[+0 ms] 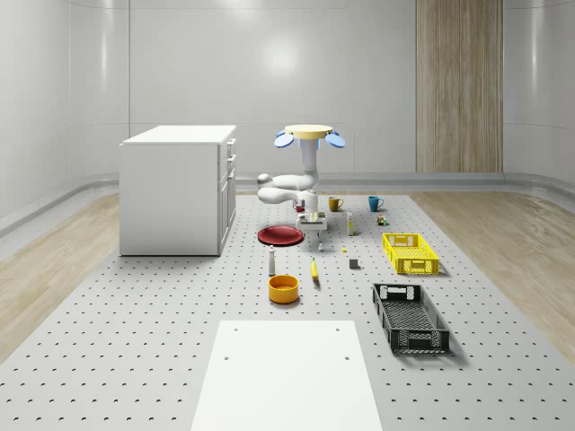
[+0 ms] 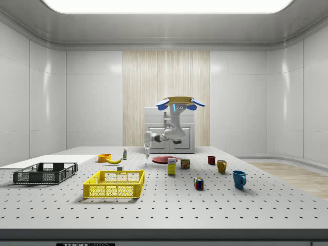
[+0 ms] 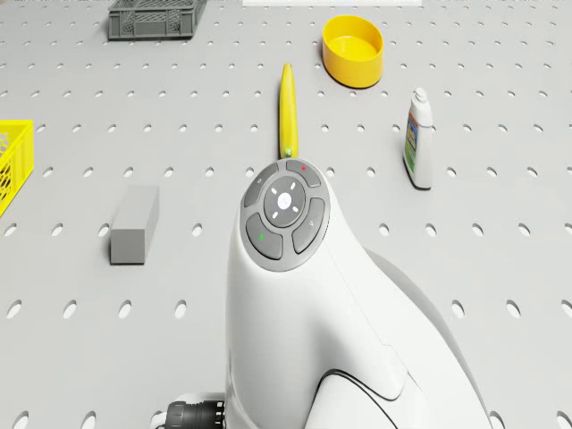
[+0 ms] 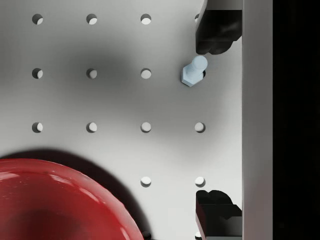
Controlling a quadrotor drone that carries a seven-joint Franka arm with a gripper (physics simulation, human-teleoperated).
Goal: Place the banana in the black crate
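The drone [image 1: 313, 135] hovers above the middle of the perforated surface [image 1: 135, 341], just in front of the white cabinet [image 1: 178, 189], with the arm folded down beneath it. In the whole-scene view the end effector [image 1: 314, 218] hangs low near the centre of the frame, just beside the red plate [image 1: 280, 235]. In the wrist view its two dark fingertips [image 4: 216, 31] sit at the upper and lower right of the frame, well apart, so it is spread wide and carries nothing; the plate's rim [image 4: 60, 200] fills the lower left and a small pale bolt [image 4: 193, 71] lies between the tips, nearer the upper one.

The banana [image 1: 314, 270] lies flat on the surface below centre in the whole-scene view, between the orange bowl [image 1: 283, 288] and a small grey block [image 1: 353, 264]. In the drone view the banana [image 3: 287, 109] runs lengthwise at upper centre, apart from its neighbours. The black crate [image 1: 410, 316] stands at the lower right of the whole-scene view, past the yellow crate [image 1: 410, 252].

The banana is likely light, fairly firm but bruisable, with a smooth curved skin that may roll or slip. The best hold is probably across its thick middle, fingers closing on the narrow width, squeezed gently.
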